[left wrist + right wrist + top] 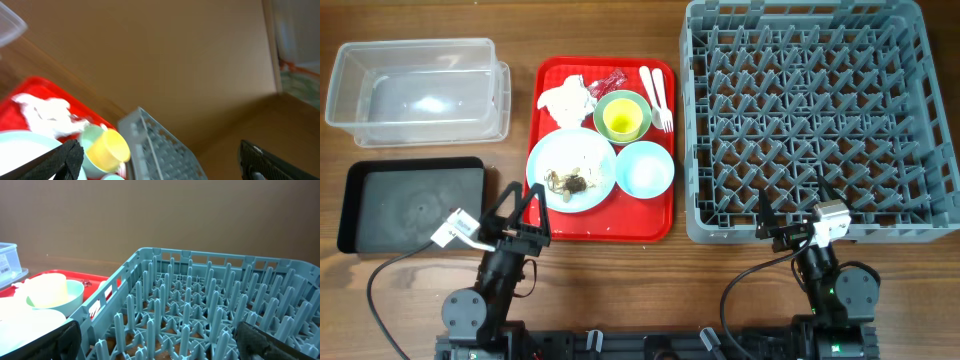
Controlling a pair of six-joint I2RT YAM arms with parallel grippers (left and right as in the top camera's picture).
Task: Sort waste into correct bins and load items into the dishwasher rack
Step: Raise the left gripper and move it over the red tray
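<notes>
We see a desk (610,280) of warm brown wood with a faint lengthwise grain, evenly lit, with only soft shadows on it. Behind it, in the right wrist view, stands a plain brown wall (160,215), bare and matte. The tilted left wrist view shows the same tan surface, ending at a pale upright strip (272,45). Beyond the strip lies a brighter, blurred patch (300,35) of white and green that we cannot make out.

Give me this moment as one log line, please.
left gripper: open, empty | right gripper: open, empty | red tray: dishes, waste aboard | rack, clear tub, black tray: empty
</notes>
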